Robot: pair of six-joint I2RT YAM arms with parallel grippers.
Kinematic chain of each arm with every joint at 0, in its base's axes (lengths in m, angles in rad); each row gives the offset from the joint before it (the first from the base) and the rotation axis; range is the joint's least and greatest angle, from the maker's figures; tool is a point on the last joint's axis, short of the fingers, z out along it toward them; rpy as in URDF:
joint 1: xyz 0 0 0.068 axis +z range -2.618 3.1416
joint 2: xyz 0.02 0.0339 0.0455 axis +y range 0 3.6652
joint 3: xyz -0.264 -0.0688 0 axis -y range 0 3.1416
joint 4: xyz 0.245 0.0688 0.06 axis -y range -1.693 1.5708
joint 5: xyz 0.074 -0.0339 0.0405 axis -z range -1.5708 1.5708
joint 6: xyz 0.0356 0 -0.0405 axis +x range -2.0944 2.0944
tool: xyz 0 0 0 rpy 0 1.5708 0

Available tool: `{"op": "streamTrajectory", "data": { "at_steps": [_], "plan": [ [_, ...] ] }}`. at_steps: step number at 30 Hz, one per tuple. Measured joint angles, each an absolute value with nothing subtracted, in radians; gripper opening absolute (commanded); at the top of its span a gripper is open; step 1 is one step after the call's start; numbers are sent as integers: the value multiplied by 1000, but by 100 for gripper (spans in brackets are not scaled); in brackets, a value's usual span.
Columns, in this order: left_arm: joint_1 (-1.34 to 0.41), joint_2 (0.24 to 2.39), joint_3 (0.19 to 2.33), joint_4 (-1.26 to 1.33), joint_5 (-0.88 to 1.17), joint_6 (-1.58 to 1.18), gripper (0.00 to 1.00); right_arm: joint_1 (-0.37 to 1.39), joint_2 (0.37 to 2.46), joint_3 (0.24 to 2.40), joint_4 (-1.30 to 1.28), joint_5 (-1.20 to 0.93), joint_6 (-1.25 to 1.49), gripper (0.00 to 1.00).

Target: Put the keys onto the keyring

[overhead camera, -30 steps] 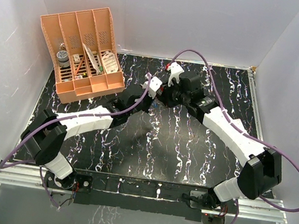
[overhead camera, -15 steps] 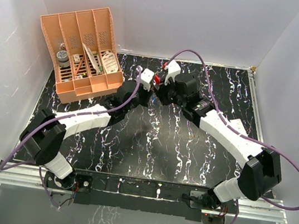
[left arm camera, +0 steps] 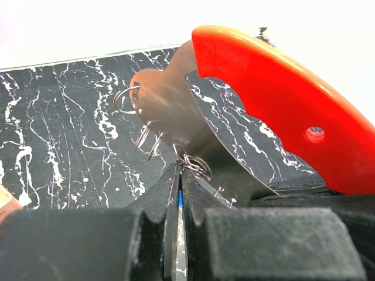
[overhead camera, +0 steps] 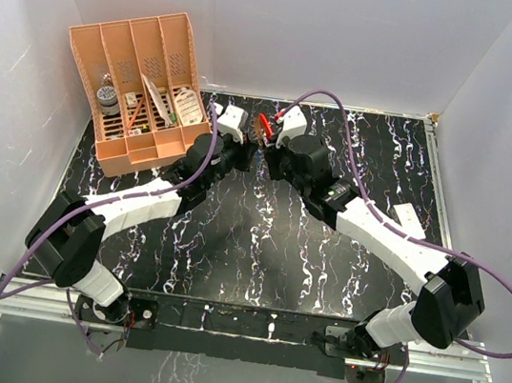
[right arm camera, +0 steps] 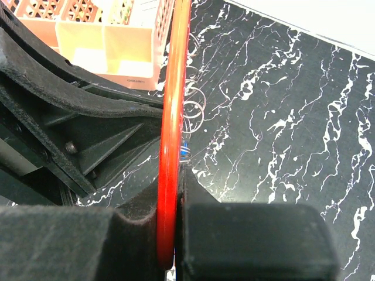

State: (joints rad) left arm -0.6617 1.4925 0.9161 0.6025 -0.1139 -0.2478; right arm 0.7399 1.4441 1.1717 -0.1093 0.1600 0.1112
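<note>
Pinching key [left arm camera: 179, 202] edge-on between closed left fingers [left arm camera: 153, 205], only blue sliver showing. Lying dead ahead of those fingers, touching or just short: keyring [left arm camera: 281, 93], long axis falling rightward, wire rings [left arm camera: 196, 165] hanging on silver side. Clamping keyring's red rim in closed right fingers [right arm camera: 234, 222], over tabletop [left arm camera: 58, 117]. Judging forward push by left fingers as coming move. Reading no writing, though small dark lettering shows on orange organiser [overhead camera: 141, 157] beyond.

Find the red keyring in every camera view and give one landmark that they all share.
Top external: keyring, a small red bit, upper middle.
Left wrist: big red curve with a silver plate, upper right.
Right wrist: edge-on red strip down the centre.
Shared landmark: the black marbled table.
</note>
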Motion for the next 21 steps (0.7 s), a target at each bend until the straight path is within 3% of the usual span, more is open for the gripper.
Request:
{"op": "streamTrajectory", "data": {
  "at_steps": [21],
  "plan": [
    [-656, 1530, 941, 612, -46, -262, 0, 773, 1431, 1163, -110, 268, 99, 0]
  ]
}}
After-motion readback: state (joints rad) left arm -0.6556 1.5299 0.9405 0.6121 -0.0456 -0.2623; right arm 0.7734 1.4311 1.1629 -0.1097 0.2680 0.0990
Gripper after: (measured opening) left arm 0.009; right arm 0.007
